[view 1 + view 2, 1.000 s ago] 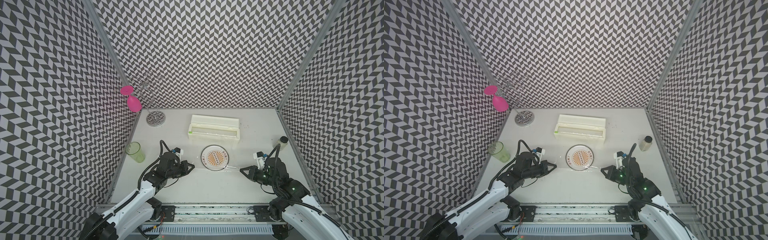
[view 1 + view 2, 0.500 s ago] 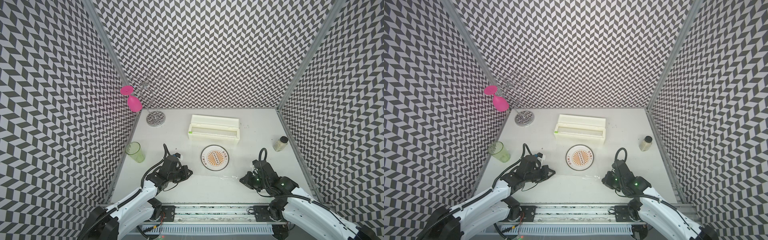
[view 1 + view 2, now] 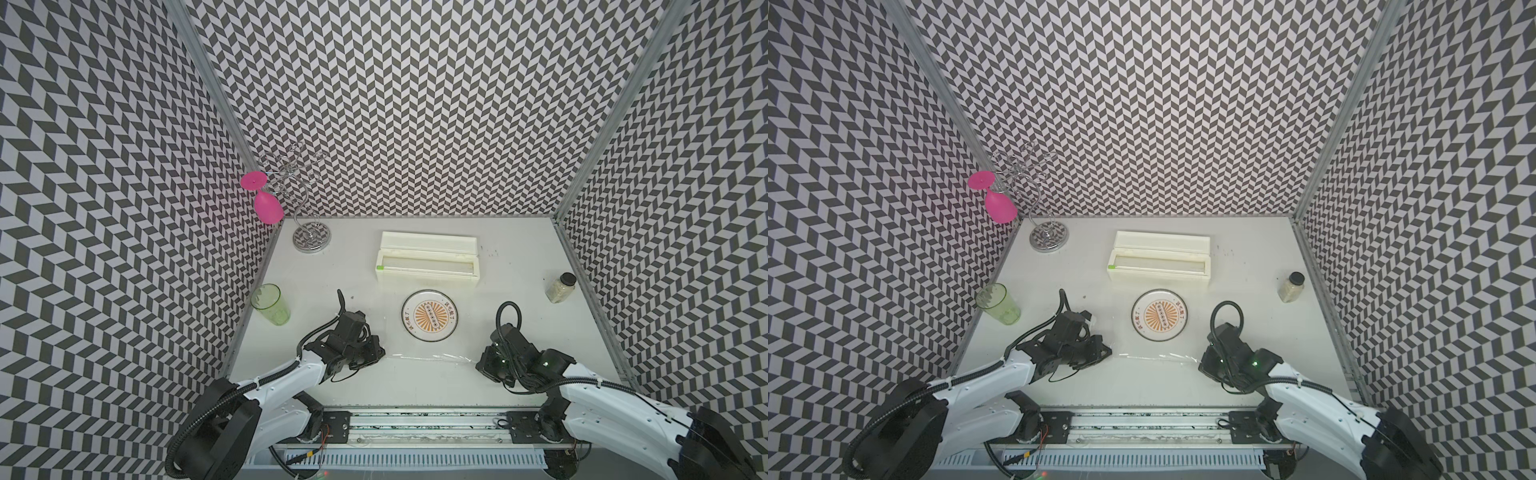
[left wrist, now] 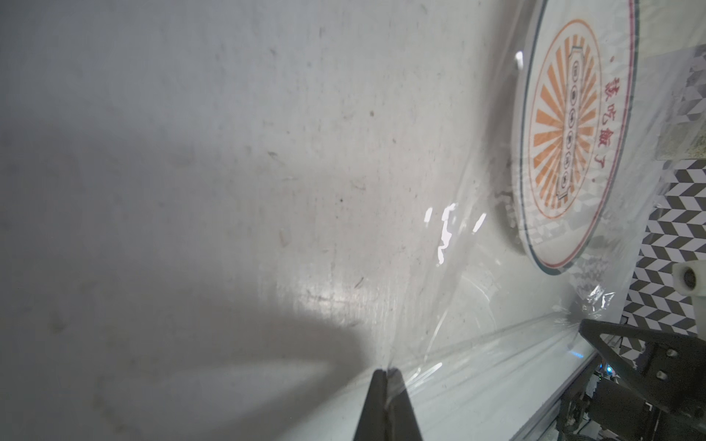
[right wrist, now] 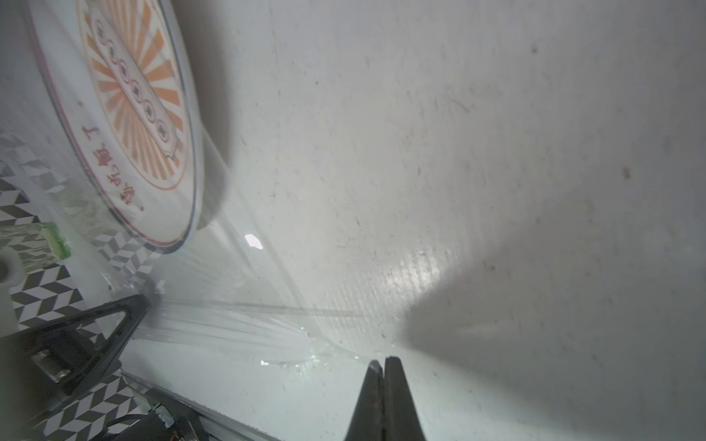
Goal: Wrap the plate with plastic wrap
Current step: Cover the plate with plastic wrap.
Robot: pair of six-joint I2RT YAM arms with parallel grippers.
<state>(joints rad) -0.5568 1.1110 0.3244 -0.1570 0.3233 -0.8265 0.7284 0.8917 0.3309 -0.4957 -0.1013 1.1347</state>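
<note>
As left fingers (image 4: 372,404) and right fingers (image 5: 397,401) clamp its near corners, plastic wrap (image 3: 440,356) spans the plate (image 3: 430,316). Tension likely prevents wrinkling.

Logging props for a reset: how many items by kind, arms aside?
Cups: 2, green translucent tumbler, pink goblet
Round white orange-sunburst plate: 1
Transparent plastic wrap sheet: 1
Long cream dispenser box: 1
Silver wire rack: 1
Small dark-lidded jar: 1
Total: 7

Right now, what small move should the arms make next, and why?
The left pincer and right pincer are shut on the plastic wrap, stretched on the near side of the plate; probably lower both together to lay that edge down.
</note>
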